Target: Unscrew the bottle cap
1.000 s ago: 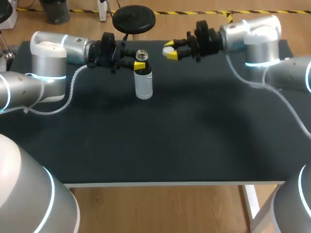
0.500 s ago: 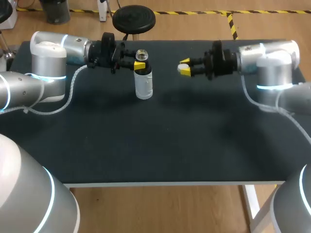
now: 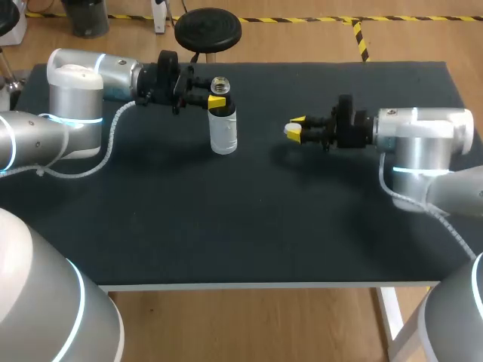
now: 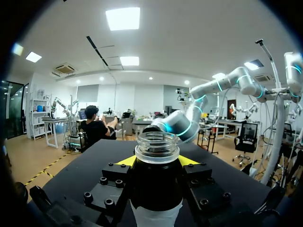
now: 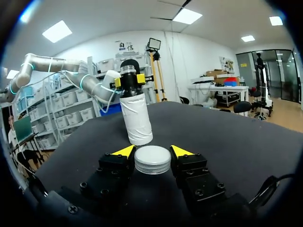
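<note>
Right tool (image 3: 294, 128) moved nearer, cap (image 5: 152, 160) clamped within, bottle (image 3: 223, 130) apart

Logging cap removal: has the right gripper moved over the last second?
Yes. The right gripper, shut on the cap, has come away from the bottle, rightward and toward the table's near edge.

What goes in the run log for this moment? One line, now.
bottle: upright, mouth open | left end effector: shut on bottle neck | right end effector: shut on cap | cap: off, apart from bottle
</note>
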Available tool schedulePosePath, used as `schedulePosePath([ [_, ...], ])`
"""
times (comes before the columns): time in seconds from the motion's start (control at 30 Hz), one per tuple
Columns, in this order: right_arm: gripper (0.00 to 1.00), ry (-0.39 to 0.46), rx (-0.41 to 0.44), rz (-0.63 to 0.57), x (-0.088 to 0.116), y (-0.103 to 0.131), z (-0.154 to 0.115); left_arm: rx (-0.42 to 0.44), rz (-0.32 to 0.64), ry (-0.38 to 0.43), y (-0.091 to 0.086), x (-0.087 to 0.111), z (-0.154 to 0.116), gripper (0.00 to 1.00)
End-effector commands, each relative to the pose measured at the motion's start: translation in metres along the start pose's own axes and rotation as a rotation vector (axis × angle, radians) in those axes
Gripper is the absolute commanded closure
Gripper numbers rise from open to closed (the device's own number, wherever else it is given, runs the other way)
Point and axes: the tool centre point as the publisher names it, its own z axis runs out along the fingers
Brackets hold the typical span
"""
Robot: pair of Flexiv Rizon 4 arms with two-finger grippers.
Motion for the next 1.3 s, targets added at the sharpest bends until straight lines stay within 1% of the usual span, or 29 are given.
schedulePosePath([
  [0.03,1.0,-0.146,0.016,0.009,0.0078,-0.0003,-0.0052,-0.001,0.0,-0.001,0.0,0.0008,-0.0003,1.0],
  [0.17,1.0,-0.165,0.02,0.018,0.0083,-0.0029,-0.0059,-0.001,0.0,-0.001,0.0,0.0008,-0.0003,1.0],
  [0.2,0.76,-0.168,0.018,0.018,0.0085,-0.003,-0.0059,-0.001,0.0,-0.001,0.0,0.0008,-0.0003,1.0],
  [0.23,0.57,-0.168,0.018,0.018,0.0087,-0.0031,-0.006,-0.001,0.0,-0.001,0.0,0.0008,-0.0003,1.0],
  [0.27,0.47,-0.168,0.017,0.018,0.0088,-0.0031,-0.006,-0.001,0.0,-0.001,0.0,0.0008,-0.0003,1.0],
  [0.3,0.11,-0.168,0.016,0.019,0.0089,-0.0031,-0.0059,-0.001,0.0,-0.001,0.0,0.0008,-0.0003,1.0],
  [0.33,0.0,-0.167,0.015,0.02,0.009,-0.0031,-0.0059,-0.001,0.0,-0.001,0.0,0.0008,-0.0003,1.0],
  [0.8,0.0,-0.169,0.005,0.023,0.0104,-0.002,-0.0056,-0.001,0.0,-0.001,0.0,0.0008,-0.0003,1.0],
  [1.03,0.0,-0.151,-0.003,0.03,0.0096,0.0008,-0.004,-0.001,0.0,-0.001,0.0,0.0008,-0.0003,1.0],
  [1.07,0.0,-0.15,-0.005,0.039,0.0092,0.0012,-0.004,-0.001,0.0,-0.001,0.0,0.0008,-0.0003,0.64],
  [1.1,0.0,-0.144,-0.005,0.042,0.0087,0.0013,-0.004,-0.001,0.0,-0.001,0.0,0.0008,-0.0003,0.1],
  [1.13,0.0,-0.144,-0.005,0.042,0.0087,0.0013,-0.004,-0.001,0.0,-0.001,0.0,0.0008,-0.0003,0.0],
  [1.3,0.0,-0.144,-0.005,0.042,0.0087,0.0013,-0.004,-0.001,0.0,-0.001,0.0,0.0008,-0.0003,0.0],
])
